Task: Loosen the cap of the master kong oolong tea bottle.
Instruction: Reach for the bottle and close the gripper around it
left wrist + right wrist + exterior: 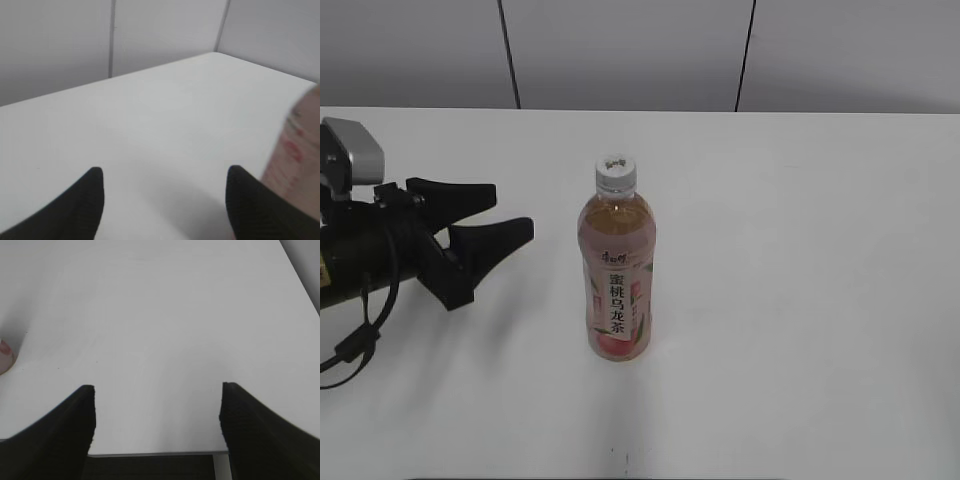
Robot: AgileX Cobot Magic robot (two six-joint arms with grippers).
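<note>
The master kong oolong tea bottle point(617, 275) stands upright in the middle of the white table, with its pink peach label and white strip of black characters facing the exterior view. Its white ribbed cap point(617, 172) sits on the neck. My left gripper point(510, 210) is open and empty, a short way left of the bottle at about shoulder height. In the left wrist view the jaws point(163, 192) are spread wide and the bottle point(296, 152) shows blurred at the right edge. My right gripper point(156, 412) is open and empty over the table's near edge; the bottle's base point(5, 356) shows at the far left.
The white table point(800, 250) stretches around the bottle. A grey panelled wall point(620, 50) runs behind the table's far edge. The table's front edge point(155, 453) lies just under the right gripper.
</note>
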